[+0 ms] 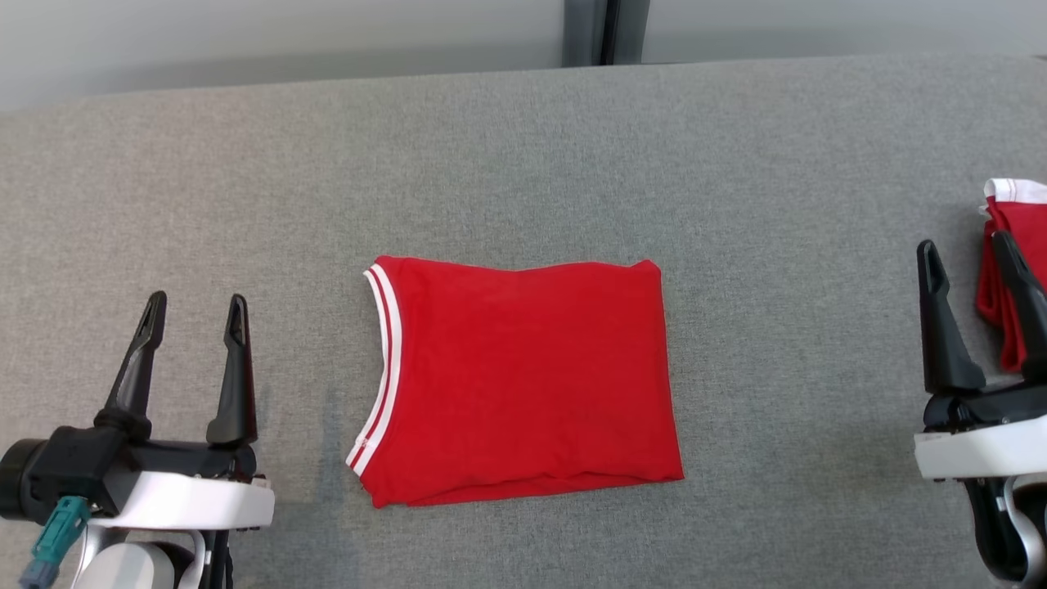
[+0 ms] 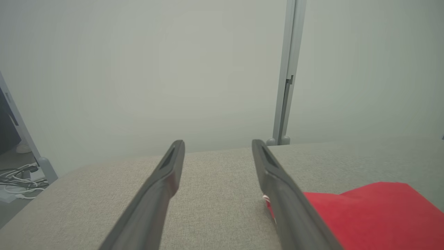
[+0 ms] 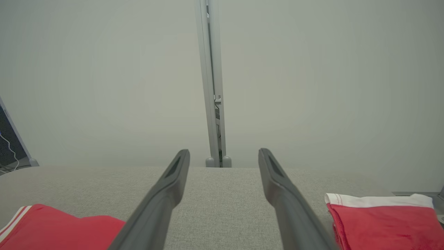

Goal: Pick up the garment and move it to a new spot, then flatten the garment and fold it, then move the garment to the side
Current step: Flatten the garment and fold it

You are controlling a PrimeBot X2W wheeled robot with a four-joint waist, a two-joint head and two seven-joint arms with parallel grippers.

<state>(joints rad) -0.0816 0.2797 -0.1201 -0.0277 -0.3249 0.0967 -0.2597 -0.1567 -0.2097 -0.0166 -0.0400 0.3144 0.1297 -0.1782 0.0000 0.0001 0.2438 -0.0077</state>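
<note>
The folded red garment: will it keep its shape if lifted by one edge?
Probably not: the garment is thin layered cloth, so it would likely droop and unfold. On the woven grey surface a push would probably bunch it.

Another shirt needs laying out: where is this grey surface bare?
Widest free: grey fabric surface between the folded red garment with white-striped trim and the right gripper, plus the far-edge strip. Narrower between garment and left gripper. Crowded at the right edge, where a second folded red-and-white cloth lies.
</note>
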